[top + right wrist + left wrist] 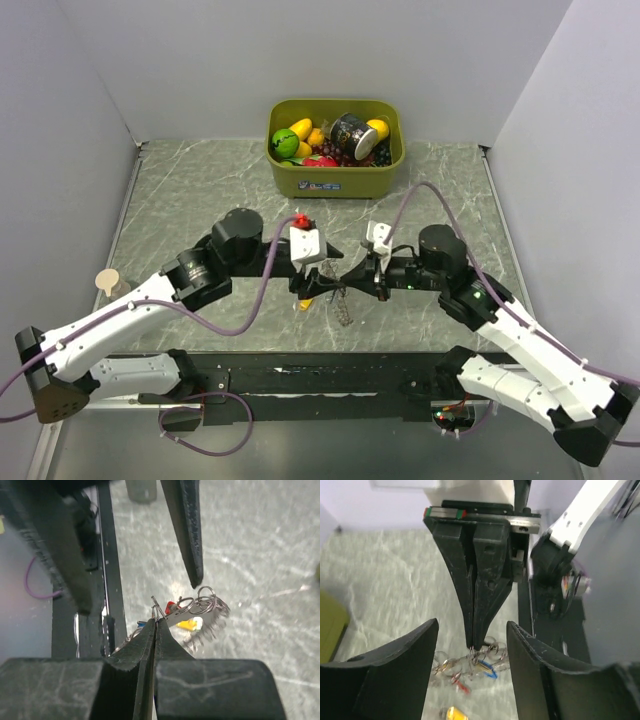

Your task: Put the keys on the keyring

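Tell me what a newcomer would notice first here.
The two arms meet tip to tip at mid-table. The right hand is pinched shut on a wire loop of the keys, and the open left hand has a finger on either side of it. Behind them, at the table's far edge, an olive-green bin brims with bright toy fruit.

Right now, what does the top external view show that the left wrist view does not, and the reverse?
Only top external: the toy fruit inside the olive-green plastic bin, and a small beige object at the left edge of the grey marbled table.
Only left wrist: the blue plastic tag and the red plastic tag on the small metal keys.
Both: the open left gripper, the shut right gripper, the yellow tag and the table.
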`<control>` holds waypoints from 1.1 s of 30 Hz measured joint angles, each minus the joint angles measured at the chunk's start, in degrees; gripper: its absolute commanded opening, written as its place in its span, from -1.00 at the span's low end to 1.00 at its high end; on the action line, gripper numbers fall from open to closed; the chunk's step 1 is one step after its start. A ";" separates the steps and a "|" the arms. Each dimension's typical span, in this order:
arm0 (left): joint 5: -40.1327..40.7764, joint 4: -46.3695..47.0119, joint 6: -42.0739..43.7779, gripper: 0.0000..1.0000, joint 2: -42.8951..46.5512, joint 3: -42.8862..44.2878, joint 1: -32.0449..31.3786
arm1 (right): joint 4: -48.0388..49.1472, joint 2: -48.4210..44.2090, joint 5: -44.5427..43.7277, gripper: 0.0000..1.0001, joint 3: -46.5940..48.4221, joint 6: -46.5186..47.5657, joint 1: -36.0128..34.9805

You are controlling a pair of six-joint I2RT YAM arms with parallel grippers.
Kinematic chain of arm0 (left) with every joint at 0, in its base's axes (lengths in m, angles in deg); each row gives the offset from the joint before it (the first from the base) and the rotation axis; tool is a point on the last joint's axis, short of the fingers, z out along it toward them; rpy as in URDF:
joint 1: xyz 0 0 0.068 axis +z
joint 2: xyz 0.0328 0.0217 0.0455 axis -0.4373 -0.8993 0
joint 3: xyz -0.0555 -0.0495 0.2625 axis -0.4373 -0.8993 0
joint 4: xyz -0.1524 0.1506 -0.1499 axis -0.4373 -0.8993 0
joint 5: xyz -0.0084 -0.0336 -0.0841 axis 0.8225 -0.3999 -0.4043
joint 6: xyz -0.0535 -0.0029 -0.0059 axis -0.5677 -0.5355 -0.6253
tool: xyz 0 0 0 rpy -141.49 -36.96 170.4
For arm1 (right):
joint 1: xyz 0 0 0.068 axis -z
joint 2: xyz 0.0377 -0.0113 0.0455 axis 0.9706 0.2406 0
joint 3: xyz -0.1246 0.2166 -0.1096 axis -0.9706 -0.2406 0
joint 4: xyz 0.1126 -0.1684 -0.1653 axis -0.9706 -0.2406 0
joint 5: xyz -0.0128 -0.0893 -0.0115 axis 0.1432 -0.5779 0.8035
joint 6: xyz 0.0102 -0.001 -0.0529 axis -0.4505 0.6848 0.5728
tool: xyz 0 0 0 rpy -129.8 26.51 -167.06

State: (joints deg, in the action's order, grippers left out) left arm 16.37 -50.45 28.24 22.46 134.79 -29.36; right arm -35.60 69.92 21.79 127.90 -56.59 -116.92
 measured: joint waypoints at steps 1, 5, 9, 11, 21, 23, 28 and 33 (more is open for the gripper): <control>0.61 -2.97 0.87 0.23 -0.70 1.57 0.00 | -0.74 1.14 -0.33 -1.00 0.20 0.04 0.00; 3.45 -14.32 4.74 0.06 -5.01 7.85 0.00 | -3.19 4.09 -0.76 -1.00 1.33 0.35 0.00; 5.09 -23.98 7.98 -0.20 -10.29 12.85 0.00 | -5.40 5.92 -1.40 -1.00 2.84 1.18 0.00; 5.53 -27.17 9.31 -0.31 -12.24 13.68 0.00 | -5.88 6.32 -1.60 -1.00 3.10 1.53 0.00; 4.76 -31.52 11.89 -0.39 -13.79 13.81 0.07 | -7.21 6.64 -1.97 -1.00 3.10 2.51 0.22; 4.55 -31.41 12.09 -0.38 -13.79 13.81 0.07 | -7.13 6.64 -1.95 -1.00 3.10 2.62 0.22; 3.52 -30.40 12.26 -0.38 -13.79 13.81 0.07 | -6.88 6.64 -1.64 -1.00 3.10 2.60 0.22; 3.13 -30.05 12.26 -0.50 -13.86 13.81 0.07 | -6.45 6.64 -1.33 -1.00 3.10 2.58 0.22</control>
State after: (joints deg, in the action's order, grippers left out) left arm 19.50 -80.51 40.50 8.61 148.60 -29.29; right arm -42.04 76.56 20.45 131.00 -54.01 -116.70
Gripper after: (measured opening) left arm 0.296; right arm 0.010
